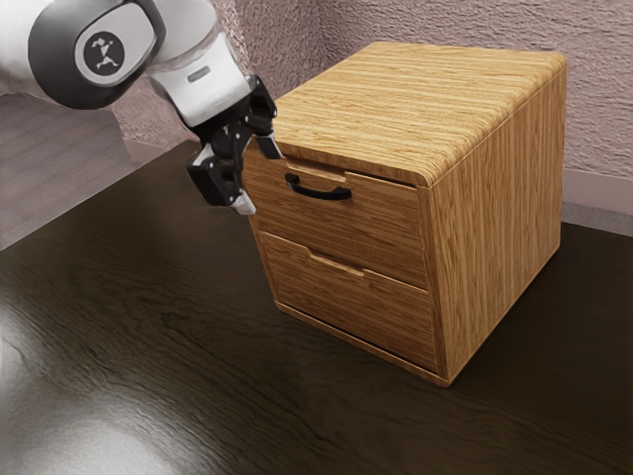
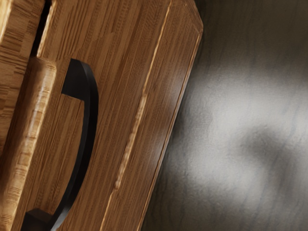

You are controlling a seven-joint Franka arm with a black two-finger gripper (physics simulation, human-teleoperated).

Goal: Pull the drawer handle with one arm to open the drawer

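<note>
The black handle (image 1: 317, 188) sits on the upper drawer (image 1: 366, 223) of a wooden cabinet (image 1: 495, 198) standing on the dark surface (image 1: 148, 376); a lower drawer (image 1: 346, 287) lies beneath it. The arm (image 1: 193, 74) reaches in from the exterior view's left, and its jaws stand spread apart just beside the handle's near end — at the cabinet's front corner, holding nothing. In the wrist view the handle (image 2: 86, 144) curves across the upper drawer (image 2: 115, 72) — a thin dark gap shows along the front's upper edge.
</note>
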